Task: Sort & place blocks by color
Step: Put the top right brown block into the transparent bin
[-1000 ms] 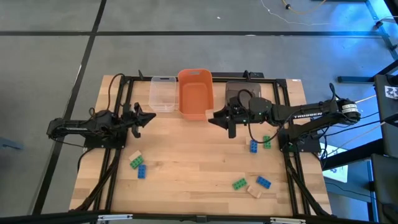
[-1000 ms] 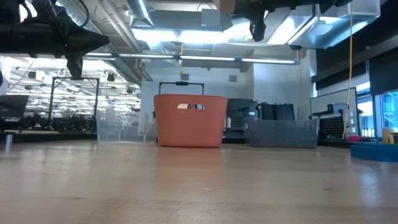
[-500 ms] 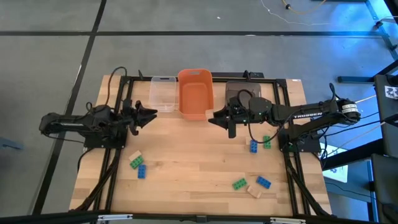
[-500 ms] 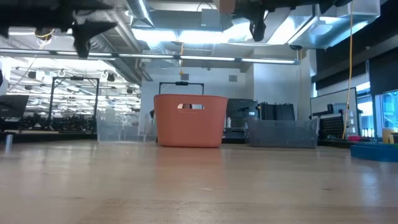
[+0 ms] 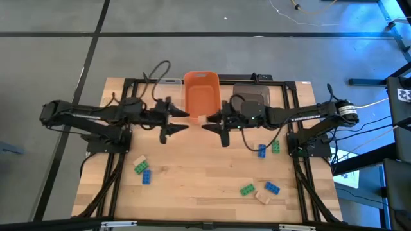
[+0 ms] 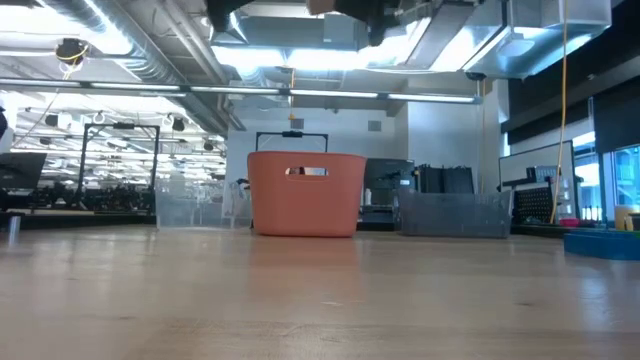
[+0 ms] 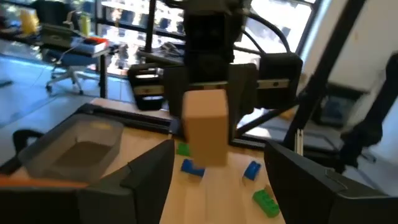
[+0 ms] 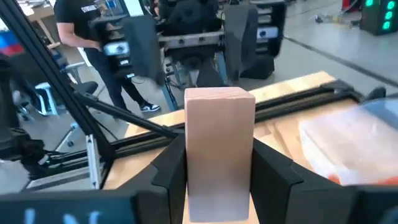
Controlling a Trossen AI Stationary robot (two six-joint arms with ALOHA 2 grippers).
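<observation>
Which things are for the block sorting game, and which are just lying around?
For the job:
- tan block, held by the right gripper
- loose blocks on the table
- orange bin, grey bin, clear bin
- left gripper, open and empty

Just lying about:
- cable
- blue tray
- person behind the table

Wooden table [image 5: 205, 167] w/ black frame rails [image 5: 128, 90] stands on grey floor [image 5: 51, 64] crossed by dark seam lines [image 5: 90, 45]. Low view: open workshop hall beyond table edge; exposed ducts [image 6: 150, 40] & bright ceiling light panels [image 6: 300, 60] overhead, horizontal beam [image 6: 330, 95] below them. Rows of benches/equipment at far left [image 6: 90, 190]; dark wall [image 6: 545, 100] w/ yellow cable [image 6: 563, 110] hanging at right. Right wrist view: person in dark top [image 8: 93, 37] stands in bkgd; office chair [image 7: 62, 74] visible in left wrist view.
</observation>
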